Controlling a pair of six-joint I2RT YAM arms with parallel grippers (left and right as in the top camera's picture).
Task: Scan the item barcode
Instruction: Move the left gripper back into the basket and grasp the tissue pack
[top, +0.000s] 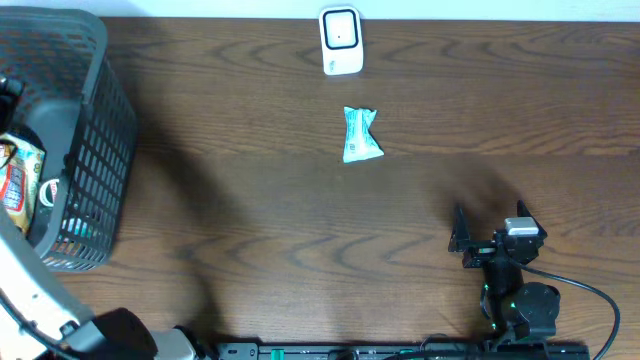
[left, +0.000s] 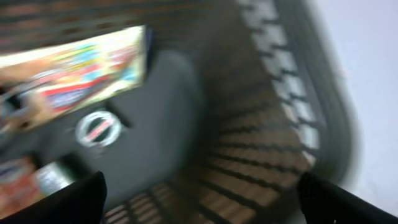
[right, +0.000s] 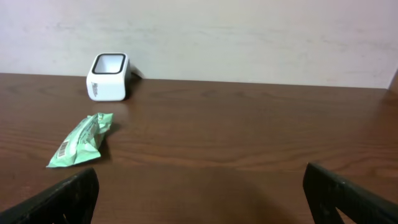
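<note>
- The pale green crinkled plastic packet (top: 361, 135) is lying flat on the dark brown wooden table (top: 250, 220). It is sitting ahead of the right claw (top: 488, 228) and off to its left, well apart from the fingertips.
- Its long axis is running roughly away from the claw's side of the table, with the far end pointing toward the small white box-shaped scanner (top: 340, 41). From the right wrist the packet (right: 81, 140) is slanting, its near end lying further left than its far end.
- What looks like a barcode is showing on the upper face close to that near end, too small to be sure of.
- The scanner (right: 109, 76) is standing beyond the packet from the claw, near it but not touching.
- The right claw (right: 200, 180) is sitting released, its 2 fingers spread wide with nothing between them. It is the nearer of the 2 arms, so I am judging the reach as its job: forward and left, closing across the packet's short width.
- The left claw (left: 200, 186) is hanging over the black mesh plastic basket (top: 90, 150), far to the left of the right claw. It is also released and holding nothing, with blurred colourful packages (left: 81, 68) lying below it.
</note>
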